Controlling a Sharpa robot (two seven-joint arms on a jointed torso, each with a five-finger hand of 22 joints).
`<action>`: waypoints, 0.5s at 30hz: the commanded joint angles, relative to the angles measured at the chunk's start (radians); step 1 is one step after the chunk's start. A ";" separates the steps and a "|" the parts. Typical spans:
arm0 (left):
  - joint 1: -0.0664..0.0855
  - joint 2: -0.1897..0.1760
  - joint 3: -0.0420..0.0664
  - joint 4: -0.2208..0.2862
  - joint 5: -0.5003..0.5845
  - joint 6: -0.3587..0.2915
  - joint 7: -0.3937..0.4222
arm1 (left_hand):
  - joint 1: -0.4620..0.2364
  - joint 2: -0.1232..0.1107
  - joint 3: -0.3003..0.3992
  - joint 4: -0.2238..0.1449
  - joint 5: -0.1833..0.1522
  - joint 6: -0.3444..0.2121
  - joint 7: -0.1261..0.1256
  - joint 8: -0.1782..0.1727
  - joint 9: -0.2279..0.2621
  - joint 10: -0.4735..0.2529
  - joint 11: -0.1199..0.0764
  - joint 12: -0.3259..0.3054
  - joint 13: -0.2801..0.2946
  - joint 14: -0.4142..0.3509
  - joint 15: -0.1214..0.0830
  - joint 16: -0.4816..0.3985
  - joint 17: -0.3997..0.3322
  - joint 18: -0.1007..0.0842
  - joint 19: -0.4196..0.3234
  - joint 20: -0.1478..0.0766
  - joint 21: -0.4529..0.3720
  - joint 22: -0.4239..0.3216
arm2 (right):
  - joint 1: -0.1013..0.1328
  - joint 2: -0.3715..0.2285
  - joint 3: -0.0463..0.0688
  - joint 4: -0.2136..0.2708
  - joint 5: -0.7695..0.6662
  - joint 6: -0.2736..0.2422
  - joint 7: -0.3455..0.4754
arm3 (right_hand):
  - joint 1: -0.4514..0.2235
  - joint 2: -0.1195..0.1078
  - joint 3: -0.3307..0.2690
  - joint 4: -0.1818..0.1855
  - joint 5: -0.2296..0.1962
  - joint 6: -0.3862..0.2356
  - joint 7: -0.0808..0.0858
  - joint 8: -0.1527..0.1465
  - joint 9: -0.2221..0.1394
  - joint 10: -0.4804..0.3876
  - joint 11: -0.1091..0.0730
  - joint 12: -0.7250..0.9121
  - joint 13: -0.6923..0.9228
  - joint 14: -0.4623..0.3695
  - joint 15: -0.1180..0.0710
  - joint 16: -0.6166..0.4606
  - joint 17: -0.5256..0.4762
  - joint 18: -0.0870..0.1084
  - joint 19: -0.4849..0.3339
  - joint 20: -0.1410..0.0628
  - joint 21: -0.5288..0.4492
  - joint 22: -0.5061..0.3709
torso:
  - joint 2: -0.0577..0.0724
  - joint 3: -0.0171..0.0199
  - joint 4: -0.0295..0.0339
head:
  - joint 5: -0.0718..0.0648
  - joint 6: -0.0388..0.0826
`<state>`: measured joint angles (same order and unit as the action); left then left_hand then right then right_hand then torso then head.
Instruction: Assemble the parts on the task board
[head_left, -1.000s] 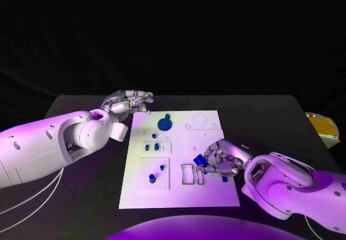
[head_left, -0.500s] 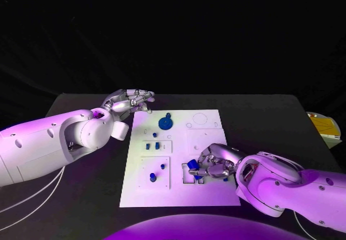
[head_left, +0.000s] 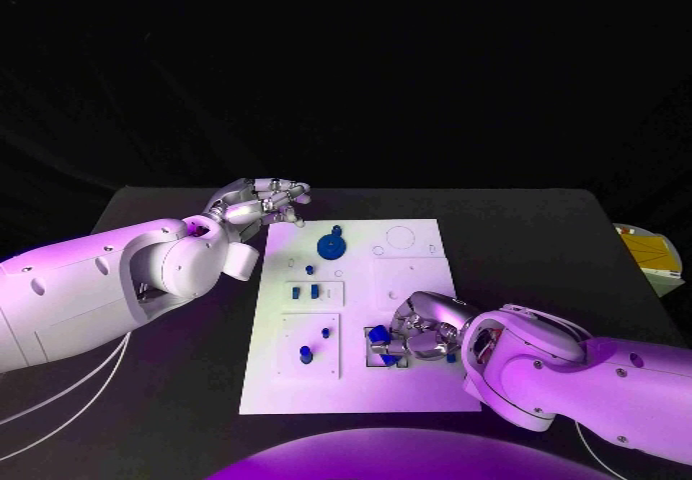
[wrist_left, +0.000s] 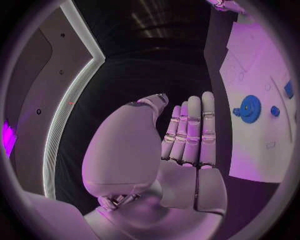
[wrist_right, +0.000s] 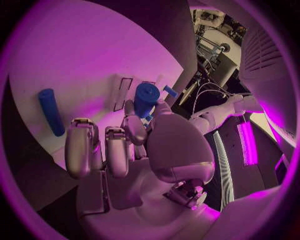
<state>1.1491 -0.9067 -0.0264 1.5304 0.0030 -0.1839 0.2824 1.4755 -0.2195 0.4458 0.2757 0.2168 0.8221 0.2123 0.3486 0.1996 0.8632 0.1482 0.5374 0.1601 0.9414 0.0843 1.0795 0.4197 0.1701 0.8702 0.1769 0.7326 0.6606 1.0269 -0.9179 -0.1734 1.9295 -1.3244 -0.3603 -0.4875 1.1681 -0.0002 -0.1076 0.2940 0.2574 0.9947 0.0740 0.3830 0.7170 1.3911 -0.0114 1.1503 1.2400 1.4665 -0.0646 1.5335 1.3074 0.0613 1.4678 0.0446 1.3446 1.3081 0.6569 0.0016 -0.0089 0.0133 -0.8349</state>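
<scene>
Right hand (head_left: 414, 338) gripping blue cylindrical part (wrist_right: 145, 98), white task board (head_left: 433, 385) beneath

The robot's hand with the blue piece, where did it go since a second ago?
The right hand, holding a blue part, slid leftward over the task board toward the rectangular slots near its front. It took hold of nothing new and let nothing go. The left hand stayed raised by the board's far left corner, and the blue gear stayed where it was.
</scene>
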 joint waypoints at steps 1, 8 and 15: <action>0.000 0.001 0.001 0.003 -0.002 0.018 0.004 | 0.006 -0.001 0.006 0.002 0.003 -0.007 0.003 0.004 0.001 -0.005 0.002 0.006 0.001 -0.007 -0.002 -0.001 -0.002 0.012 -0.002 0.004 -0.005 -0.001 | -0.003 0.005 0.000 -0.008 -0.022 0.020 -0.014 | -0.005 0.003 -0.007 0.000 -0.006 0.022 -0.014 0.005 -0.002 0.005 0.000 0.005 0.003 0.082 -0.008 0.003 0.144 -0.016 0.029 -0.005 -0.005 0.192 | 0.000 -0.0002 0.0011 | 0.002 -0.002; 0.000 0.000 0.001 0.004 -0.002 0.018 0.004 | 0.006 -0.001 0.006 0.002 0.003 -0.007 0.003 0.004 0.001 -0.005 0.002 0.006 0.001 -0.007 -0.002 -0.001 -0.002 0.012 -0.002 0.004 -0.005 -0.001 | -0.005 0.017 -0.001 -0.018 -0.030 0.025 -0.020 | -0.023 0.013 -0.042 0.000 -0.050 0.020 -0.016 0.017 0.006 0.006 -0.003 0.003 0.006 0.083 -0.010 0.003 0.144 -0.016 0.029 -0.008 -0.007 0.194 | 0.000 -0.0001 -0.0007 | 0.005 -0.003; 0.000 -0.001 0.001 0.004 -0.002 0.018 0.003 | 0.006 -0.001 0.006 0.002 0.003 -0.007 0.003 0.004 0.001 -0.005 0.002 0.006 0.001 -0.007 -0.002 -0.001 -0.002 0.012 -0.002 0.004 -0.005 -0.001 | -0.008 0.021 -0.001 -0.024 -0.053 0.015 -0.035 | -0.055 0.033 -0.140 0.001 -0.201 0.011 -0.016 0.038 0.020 0.006 -0.002 -0.005 0.011 0.082 -0.010 0.002 0.141 -0.016 0.029 -0.009 -0.014 0.196 | 0.000 -0.0002 -0.0003 | 0.004 -0.003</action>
<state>1.1491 -0.9085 -0.0264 1.5316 0.0030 -0.1826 0.2814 1.4755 -0.2195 0.4458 0.2757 0.2169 0.8221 0.2122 0.3486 0.1993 0.8632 0.1482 0.5373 0.1601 0.9414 0.0843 1.0795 0.4197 0.1701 0.8702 0.1769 0.7326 0.6607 1.0218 -0.8971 -0.1732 1.9074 -1.3460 -0.3573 -0.5020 1.1273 0.0376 -0.2397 0.2945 0.0667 1.0104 0.0582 0.4147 0.7383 1.3911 -0.0113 1.1504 1.2498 1.4628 -0.0682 1.5335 1.3073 0.0613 1.4642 0.0410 1.3374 1.3079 0.6571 0.0012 -0.0091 0.0179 -0.8376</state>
